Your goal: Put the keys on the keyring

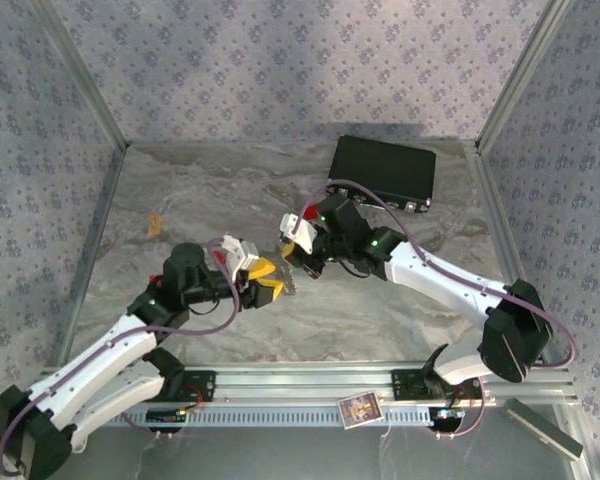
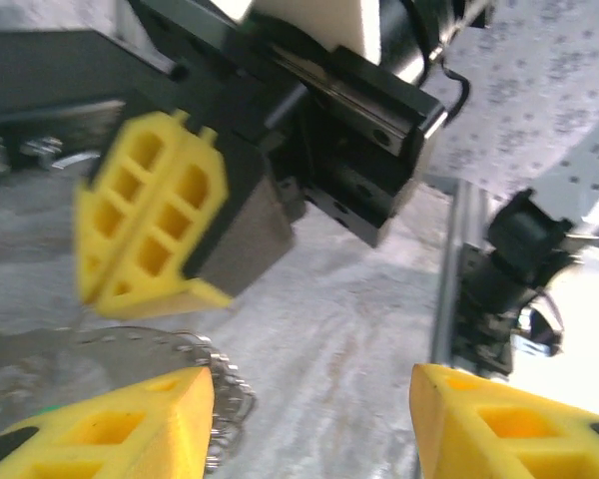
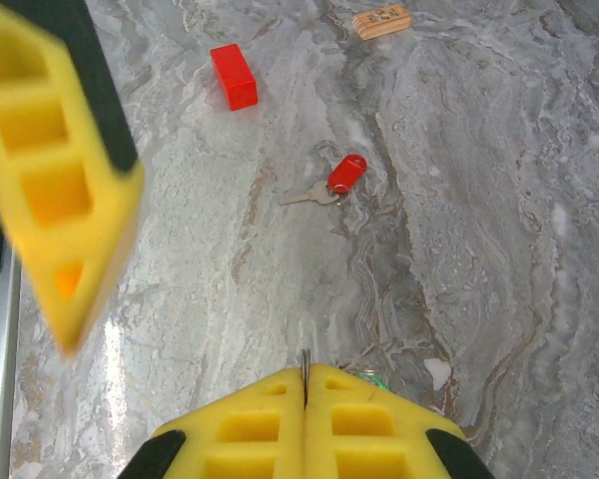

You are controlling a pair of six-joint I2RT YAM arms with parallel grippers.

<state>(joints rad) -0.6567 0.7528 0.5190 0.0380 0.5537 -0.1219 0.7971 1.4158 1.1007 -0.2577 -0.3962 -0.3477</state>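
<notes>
Fingers come first: the left gripper (image 2: 307, 377) stands with its jaws apart and nothing between them, close up against the work. We read it as a hand ready to fetch or steady something, not to hold.

Just beyond it the right gripper (image 3: 304, 375) is closed tight, and a thin sliver of bright metal stands up out of the seam between its pads. We take this for the keyring (image 2: 180, 342). Pinching the ring on edge makes sense to us, since it fixes the hoop so that a key can be worked onto it. A speck of green beside the pinch may be the green key (image 3: 369, 378), but it is too small for us to say whether it hangs on the ring or merely lies by it.

Farther out the red key (image 3: 344, 175) lies flat on the table (image 3: 479, 249), well apart from both grippers. We judge it not yet threaded, and not the likely object of the open left gripper.

Past it sit a red block (image 3: 234, 76) and a tan tag (image 3: 381, 20), neither part of the job. Farthest of all, the black case (image 1: 383, 170) rests by the back wall.
</notes>
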